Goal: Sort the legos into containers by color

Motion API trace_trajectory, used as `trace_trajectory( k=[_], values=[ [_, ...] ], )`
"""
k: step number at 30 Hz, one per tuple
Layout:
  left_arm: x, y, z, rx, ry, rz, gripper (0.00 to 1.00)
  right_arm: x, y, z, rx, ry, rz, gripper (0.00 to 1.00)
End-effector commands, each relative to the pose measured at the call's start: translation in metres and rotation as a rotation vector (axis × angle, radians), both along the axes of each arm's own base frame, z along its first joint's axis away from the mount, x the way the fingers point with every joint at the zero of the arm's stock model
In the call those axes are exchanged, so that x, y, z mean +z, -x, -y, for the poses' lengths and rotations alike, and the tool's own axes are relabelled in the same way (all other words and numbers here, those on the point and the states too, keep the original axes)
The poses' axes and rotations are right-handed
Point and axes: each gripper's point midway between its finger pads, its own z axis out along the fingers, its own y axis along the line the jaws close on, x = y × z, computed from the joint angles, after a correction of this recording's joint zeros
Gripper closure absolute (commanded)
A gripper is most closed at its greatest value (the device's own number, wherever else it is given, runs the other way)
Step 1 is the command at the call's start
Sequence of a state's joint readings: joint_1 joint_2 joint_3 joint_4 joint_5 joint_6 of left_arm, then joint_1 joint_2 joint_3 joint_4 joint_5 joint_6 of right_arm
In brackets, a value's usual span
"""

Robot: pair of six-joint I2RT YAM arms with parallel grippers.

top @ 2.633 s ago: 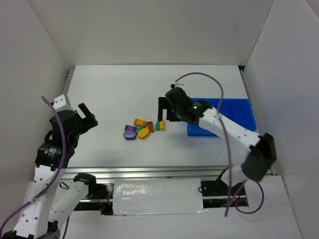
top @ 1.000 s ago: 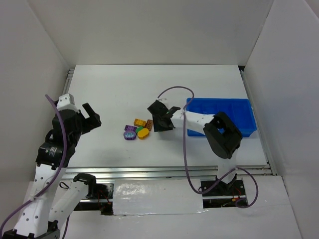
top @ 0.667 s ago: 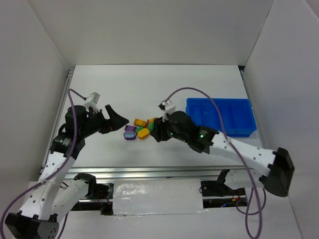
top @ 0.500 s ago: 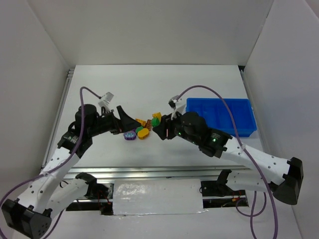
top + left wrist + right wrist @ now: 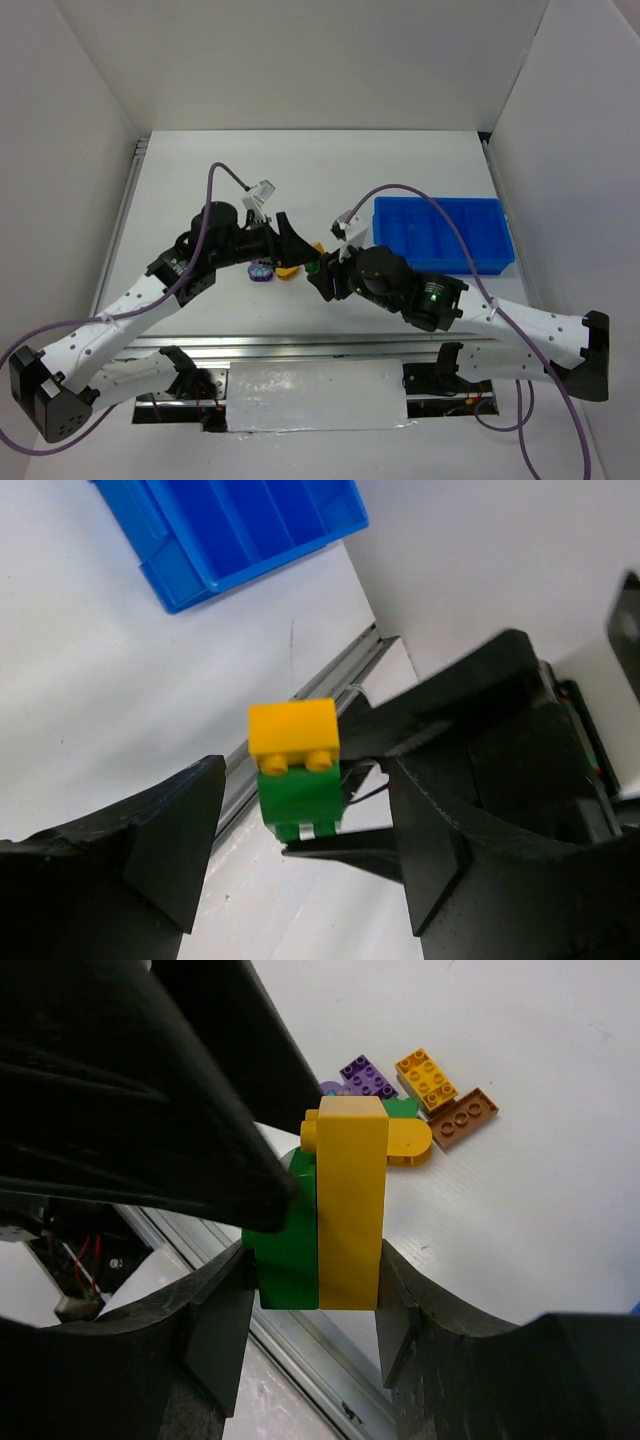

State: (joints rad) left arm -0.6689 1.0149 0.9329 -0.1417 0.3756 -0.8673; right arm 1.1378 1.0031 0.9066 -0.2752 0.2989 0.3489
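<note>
White surface (image 5: 300, 170) carries loose legos (image 5: 425, 1090); blue tray (image 5: 445, 203) sits apart, rightward. Right gripper (image 5: 315, 1270) jaws clamp a joined yellow-and-green lego pair (image 5: 295, 770) aloft. Left gripper (image 5: 305, 800) jaws stand open either side, not touching, judged placed to pull the colours apart.

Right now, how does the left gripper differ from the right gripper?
The right gripper has its jaws shut on the yellow-on-green lego stack; the left gripper has its jaws open either side of it, with gaps showing. The right gripper comes from the blue tray side, the left gripper from the opposite side. Both have black jaws.
</note>
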Motion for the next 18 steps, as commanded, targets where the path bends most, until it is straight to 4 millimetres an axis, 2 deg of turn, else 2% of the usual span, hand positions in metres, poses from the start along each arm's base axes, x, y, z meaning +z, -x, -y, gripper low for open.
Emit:
trace_trajectory(
  k=[1,4,11,16,18],
  values=[
    [0.018,-0.009,0.006,0.026,0.014,0.055,0.22,0.021,-0.007,0.009,-0.071,-0.015,0.061,1.00],
    [0.013,-0.009,0.010,0.025,-0.011,0.049,0.25,0.022,-0.007,0.008,-0.077,-0.017,0.066,1.00],
    [0.005,-0.006,0.018,0.006,-0.030,0.040,0.44,0.030,-0.013,0.010,-0.123,-0.027,0.081,1.00],
    [0.008,-0.004,0.029,-0.044,-0.008,0.054,0.40,0.029,-0.007,-0.005,-0.060,-0.025,0.069,1.00],
    [0.008,-0.001,0.032,-0.067,0.000,0.054,0.58,0.031,-0.007,-0.006,-0.066,-0.039,0.074,1.00]
  ],
)
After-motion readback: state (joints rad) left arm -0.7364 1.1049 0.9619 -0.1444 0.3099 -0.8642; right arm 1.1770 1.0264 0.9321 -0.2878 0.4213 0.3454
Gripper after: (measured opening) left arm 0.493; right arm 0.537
